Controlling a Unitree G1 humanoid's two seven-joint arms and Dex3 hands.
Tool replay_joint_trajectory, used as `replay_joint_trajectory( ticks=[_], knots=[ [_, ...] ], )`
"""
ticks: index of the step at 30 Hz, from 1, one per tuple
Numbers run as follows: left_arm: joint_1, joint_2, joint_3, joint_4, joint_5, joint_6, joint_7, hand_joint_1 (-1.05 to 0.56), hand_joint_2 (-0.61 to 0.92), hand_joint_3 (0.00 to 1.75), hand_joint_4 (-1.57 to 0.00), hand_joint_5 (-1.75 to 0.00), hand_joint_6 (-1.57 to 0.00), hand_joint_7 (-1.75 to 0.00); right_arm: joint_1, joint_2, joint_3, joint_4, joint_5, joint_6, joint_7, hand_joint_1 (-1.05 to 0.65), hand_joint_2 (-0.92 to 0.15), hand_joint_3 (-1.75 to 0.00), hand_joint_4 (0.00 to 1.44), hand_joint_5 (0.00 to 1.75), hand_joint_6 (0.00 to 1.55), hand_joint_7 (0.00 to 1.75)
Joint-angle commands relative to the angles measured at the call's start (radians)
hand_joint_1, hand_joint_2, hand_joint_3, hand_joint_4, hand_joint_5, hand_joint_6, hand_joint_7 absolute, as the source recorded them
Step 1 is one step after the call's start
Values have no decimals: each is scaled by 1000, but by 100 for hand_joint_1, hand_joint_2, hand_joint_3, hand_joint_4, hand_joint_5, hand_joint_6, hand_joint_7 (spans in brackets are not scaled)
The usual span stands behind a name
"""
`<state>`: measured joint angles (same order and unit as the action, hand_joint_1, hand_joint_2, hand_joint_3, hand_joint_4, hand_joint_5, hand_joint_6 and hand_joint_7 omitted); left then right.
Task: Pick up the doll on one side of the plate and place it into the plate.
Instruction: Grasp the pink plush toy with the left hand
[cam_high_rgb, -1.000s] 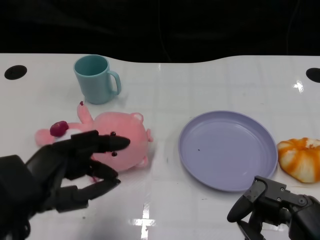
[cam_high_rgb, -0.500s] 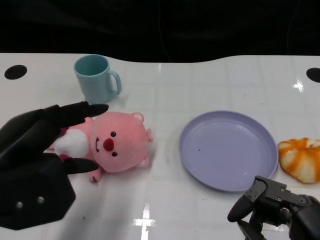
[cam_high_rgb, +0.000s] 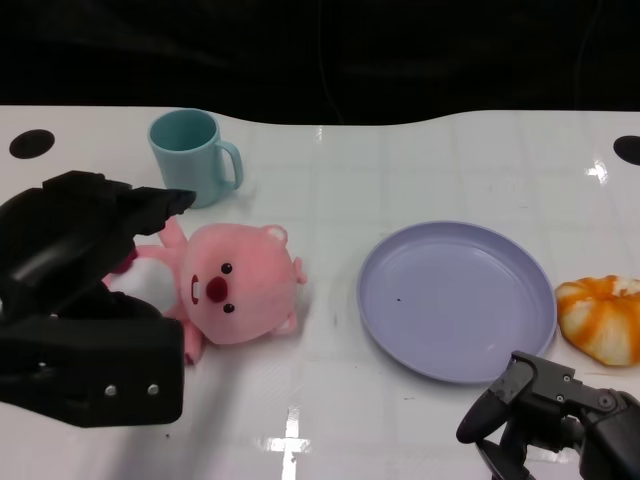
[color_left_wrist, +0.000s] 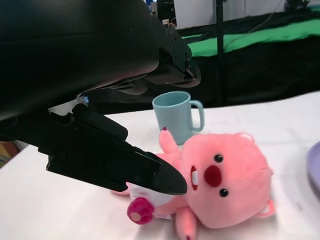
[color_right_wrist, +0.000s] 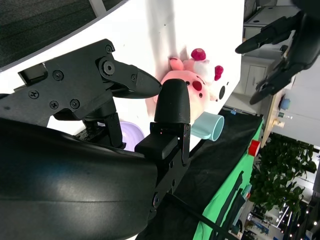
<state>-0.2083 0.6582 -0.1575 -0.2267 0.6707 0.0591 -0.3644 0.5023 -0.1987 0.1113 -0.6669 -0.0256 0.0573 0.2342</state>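
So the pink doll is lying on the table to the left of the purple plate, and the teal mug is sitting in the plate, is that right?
Not quite. The pink doll does lie on the table to the left of the purple plate, but the teal mug is not in the plate: it stands on the table behind the doll, and the plate holds nothing. The head view shows this.

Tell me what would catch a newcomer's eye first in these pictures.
The pink doll stands out first, lying on its back on the white table with the big black left hand spread open over its body. To its right sits the bare lilac plate, and behind the doll a teal mug. An orange-and-white bun lies at the plate's far right.
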Motion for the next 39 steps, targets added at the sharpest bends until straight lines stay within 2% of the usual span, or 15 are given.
replay_joint_trajectory(
  ticks=[1,20,27,30,39],
  knots=[
    [-60,10,-39,79,47,-6,-18,-69,92,2,-7,-28,-25,0,1,-11,-11,-2,8,-3,2,-23,-74,-73,63,165,56,132],
    [-322,-100,-245,576,186,-58,59,-72,92,3,-4,-28,-24,0,14,-10,-1,-24,-4,5,-1,-24,-74,-74,64,165,57,132],
    [-437,-187,-330,862,198,-65,81,-71,92,6,-5,-25,-23,-1,20,-11,1,-34,-2,10,0,-23,-74,-75,63,165,57,132],
    [-479,-227,-366,983,202,-66,102,-70,92,7,-10,-18,-24,-1,28,-10,3,-44,-4,11,-1,-23,-73,-75,63,165,57,133],
    [-562,-323,-440,1244,181,-83,164,-65,92,4,-19,-9,-30,-1,44,-12,1,-64,0,14,1,-24,-74,-75,63,166,56,133]
  ],
)
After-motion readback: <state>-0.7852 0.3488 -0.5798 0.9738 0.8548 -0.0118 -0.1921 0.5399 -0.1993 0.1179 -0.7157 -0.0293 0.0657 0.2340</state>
